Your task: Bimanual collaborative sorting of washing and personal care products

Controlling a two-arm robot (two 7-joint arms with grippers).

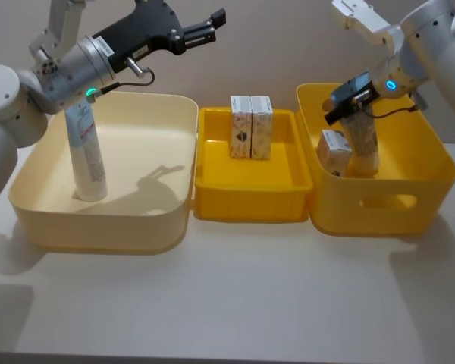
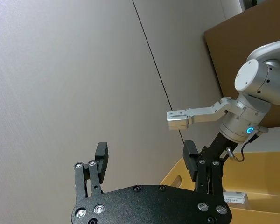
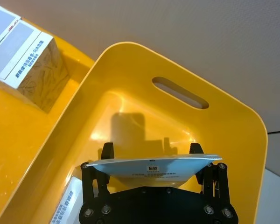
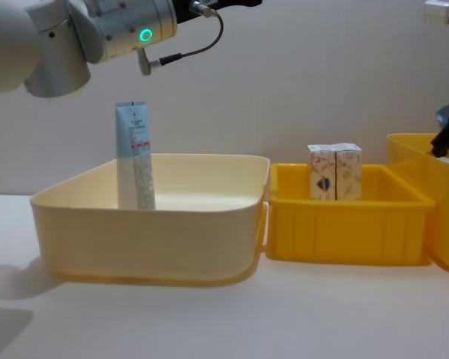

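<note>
A pale table [image 1: 235, 296] carried three bins in a row: a large cream tray [image 1: 30, 197] on the robot's left, a small yellow tray [image 1: 250, 199] in the middle, and a deeper yellow bin [image 1: 409, 220] on the right. In the cream tray one pale-blue-and-white tube [image 4: 134, 157] stood upright on its cap near the left wall, crimped end up, apparently sorted there as the place for tubes. Two small cartons [image 1: 251, 127] stood upright side by side, touching, toward the back of the middle tray, which looked like the spot for cartons. In the right bin a third carton [image 1: 334, 152] sat near the left wall, just beside a second tube [image 1: 362, 140]. The right claw [image 3: 152, 161] was open around that tube's flat crimped end, the tube standing upright inside the bin, most likely so it could be lifted out and passed across toward the cream tray. Farther back and higher, the left claw [image 2: 147, 161] hovered above the rear rim of the cream tray, spread wide and holding nothing, pointed toward the right arm as if ready to receive.
</note>
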